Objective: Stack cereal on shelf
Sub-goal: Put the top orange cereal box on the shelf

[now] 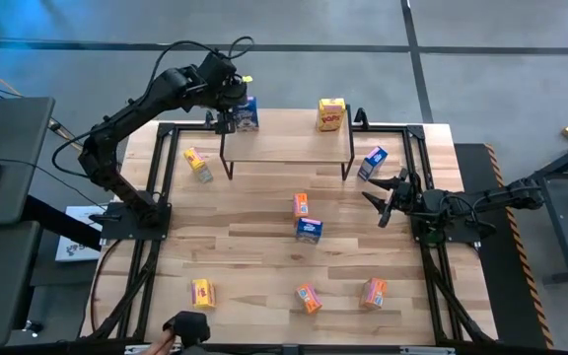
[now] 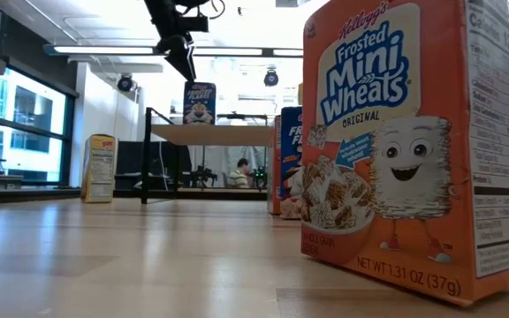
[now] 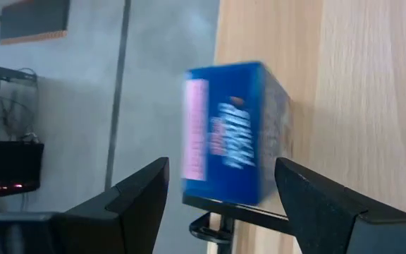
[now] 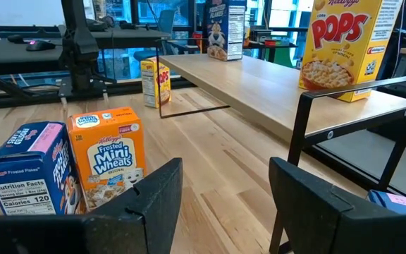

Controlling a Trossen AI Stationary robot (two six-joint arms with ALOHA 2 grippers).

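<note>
The shelf stands at the table's far middle. A blue cereal box stands upright on its left end and a yellow one on its right end. My left gripper hangs open just above and to the left of the blue box, its fingers apart on either side and short of it. In the low view the left gripper is above the box. My right gripper waits open at the table's right, pointing level toward the table's left side.
Loose cereal boxes stand on the table: yellow left of the shelf, blue right of it, orange and blue in the middle, yellow and two orange near the front edge.
</note>
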